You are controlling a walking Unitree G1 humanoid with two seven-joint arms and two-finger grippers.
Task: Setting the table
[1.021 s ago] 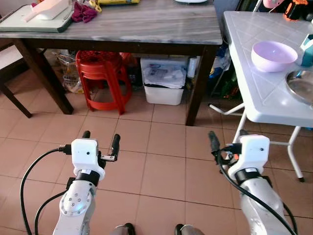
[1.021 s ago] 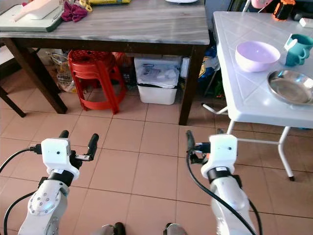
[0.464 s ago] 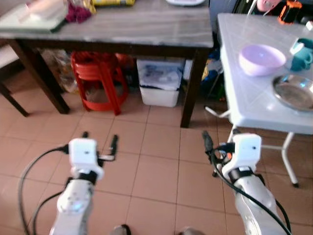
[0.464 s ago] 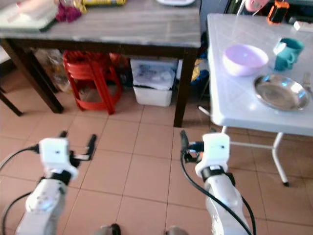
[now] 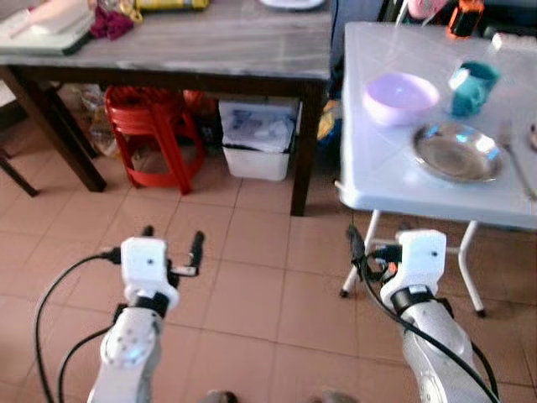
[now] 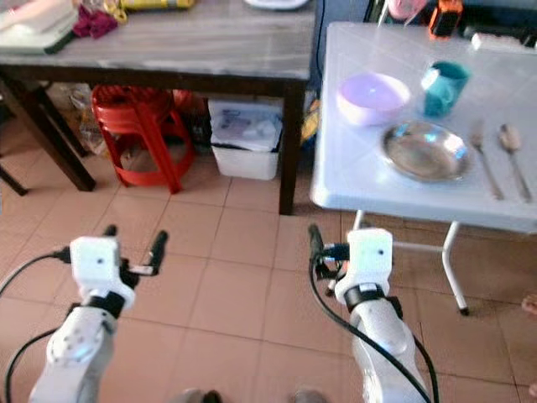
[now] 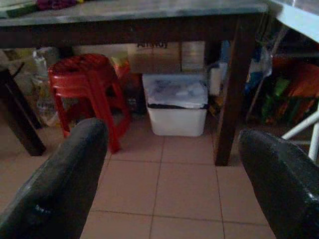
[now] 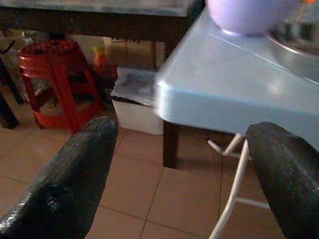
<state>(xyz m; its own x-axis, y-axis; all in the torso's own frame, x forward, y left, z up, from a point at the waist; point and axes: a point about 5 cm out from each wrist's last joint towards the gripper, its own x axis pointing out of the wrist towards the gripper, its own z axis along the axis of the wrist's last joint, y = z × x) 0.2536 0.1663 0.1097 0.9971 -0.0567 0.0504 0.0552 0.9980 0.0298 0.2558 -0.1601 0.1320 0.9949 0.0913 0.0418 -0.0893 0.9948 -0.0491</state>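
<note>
Ahead of the spread, empty jaws of the right gripper [image 6: 323,252], the white table [image 6: 369,180] carries a lilac bowl [image 6: 372,97], teal mug [image 6: 442,87] and steel plate [image 6: 424,151], all looking empty. Fork [image 6: 483,159] and spoon [image 6: 513,157] lie alongside, long axes pointing away. Left gripper [image 6: 132,245] is held at about table-top height over tiles, jaws apart.

Bare tiled floor [image 6: 243,252] ahead; white table's edge [image 6: 336,197] close right.
</note>
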